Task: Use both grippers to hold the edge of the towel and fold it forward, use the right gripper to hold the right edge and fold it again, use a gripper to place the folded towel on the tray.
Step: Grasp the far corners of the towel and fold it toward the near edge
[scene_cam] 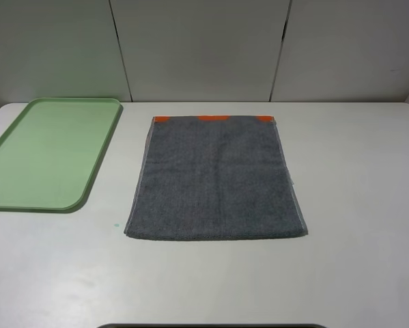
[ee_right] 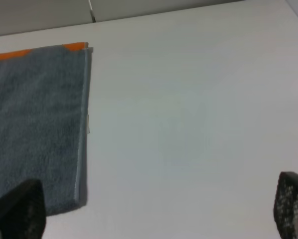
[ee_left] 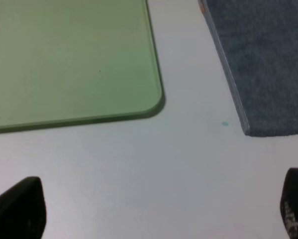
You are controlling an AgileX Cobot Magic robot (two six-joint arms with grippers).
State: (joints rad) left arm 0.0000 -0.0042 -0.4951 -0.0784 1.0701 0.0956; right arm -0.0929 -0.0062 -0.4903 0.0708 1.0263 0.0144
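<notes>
The dark grey towel lies flat in the middle of the white table, orange trim along its far end and its plain grey edge toward the front. The pale green tray rests to its left, with nothing on it. No arm shows in the exterior view. In the left wrist view my left gripper is open, fingers wide, over bare table short of the tray's corner and the towel's front left corner. My right gripper is open over bare table, next to the towel's right side.
Grey wall panels stand behind the table's far edge. A tiny teal speck marks the table just left of the towel's front corner. A dark strip shows at the table's front edge.
</notes>
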